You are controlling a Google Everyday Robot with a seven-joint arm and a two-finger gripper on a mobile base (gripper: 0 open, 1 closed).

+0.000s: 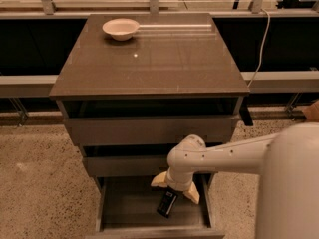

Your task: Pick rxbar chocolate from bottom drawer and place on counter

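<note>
The rxbar chocolate (167, 204) is a small black bar lying on the floor of the pulled-out bottom drawer (124, 205), right of its middle. My gripper (175, 189) reaches down into this drawer from the right on a white arm (234, 156). It is open, and its cream fingers (160, 180) spread to either side just above the bar's far end. I cannot tell whether they touch the bar. The counter (149, 63) is the glossy brown top of the cabinet above.
A white bowl (120, 28) stands at the counter's back left. The two upper drawers (149, 128) are slightly ajar above the gripper. A white cable (259, 44) hangs at the cabinet's right. Speckled floor surrounds the cabinet.
</note>
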